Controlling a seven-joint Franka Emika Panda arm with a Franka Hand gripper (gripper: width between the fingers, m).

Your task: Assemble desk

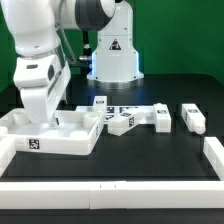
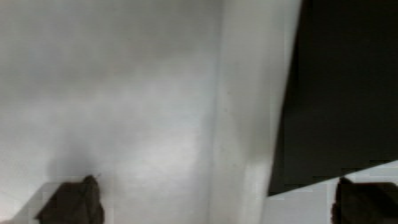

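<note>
The white plastic rimmed rectangular tabletop [image 1: 70, 138] of the desk lies on the black worktop [image 1: 140, 160], directly under the arm's pincer [image 2: 222, 200]. The pincer's fingers [image 2: 71, 203] stand apart, one over the tabletop's white face and the other past its edge over bare worktop; nothing is clamped. The step in hand is probably a grasp on this edge. Centre the rim between the fingers, descend squarely, and close only once both pads flank the wall. The short white square tagged legs [image 1: 160, 116] lie loose beside the tabletop, apart from it; do not sweep them. The worktop is flat and matte. Low white border walls [image 1: 110, 190] run near the tabletop, so room for sliding is limited.
</note>
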